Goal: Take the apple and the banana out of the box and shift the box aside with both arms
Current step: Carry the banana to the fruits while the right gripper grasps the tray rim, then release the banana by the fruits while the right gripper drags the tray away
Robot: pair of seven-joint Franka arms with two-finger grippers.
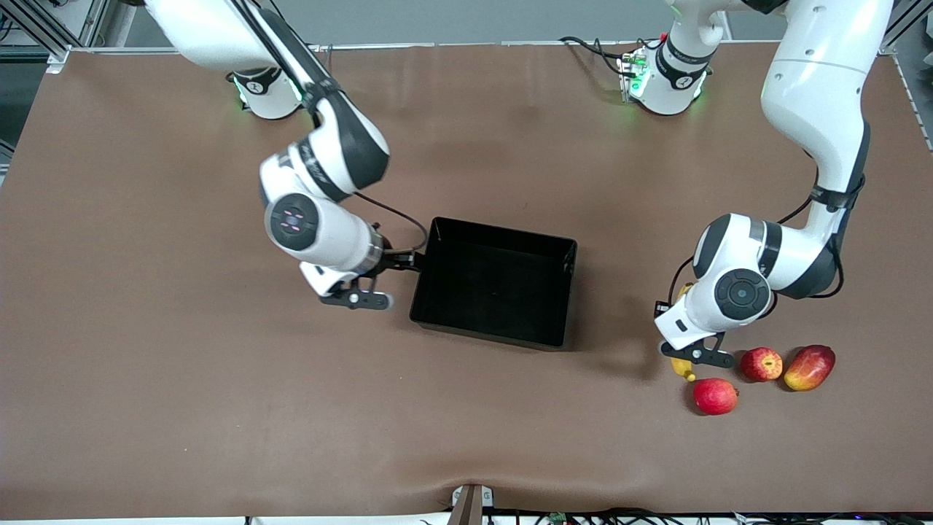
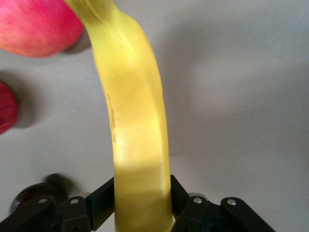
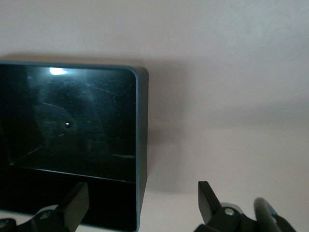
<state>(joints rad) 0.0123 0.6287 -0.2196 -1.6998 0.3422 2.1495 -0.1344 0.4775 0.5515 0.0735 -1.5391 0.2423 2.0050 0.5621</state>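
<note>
Banana (image 2: 137,145) is held clamped in left gripper (image 1: 692,357), low by apple (image 1: 761,363) at box (image 1: 496,281)'s four o'clock for setting down, while right gripper (image 1: 397,273) is kept wide astride the emptied box's wall, seemingly for shifting it.

1. My front view is evenly bright; soft shadows fall beside the box (image 1: 496,292).
2. My left wrist view blurs the close banana (image 2: 137,135).
3. Glare streaks the box's glossy floor.
</note>
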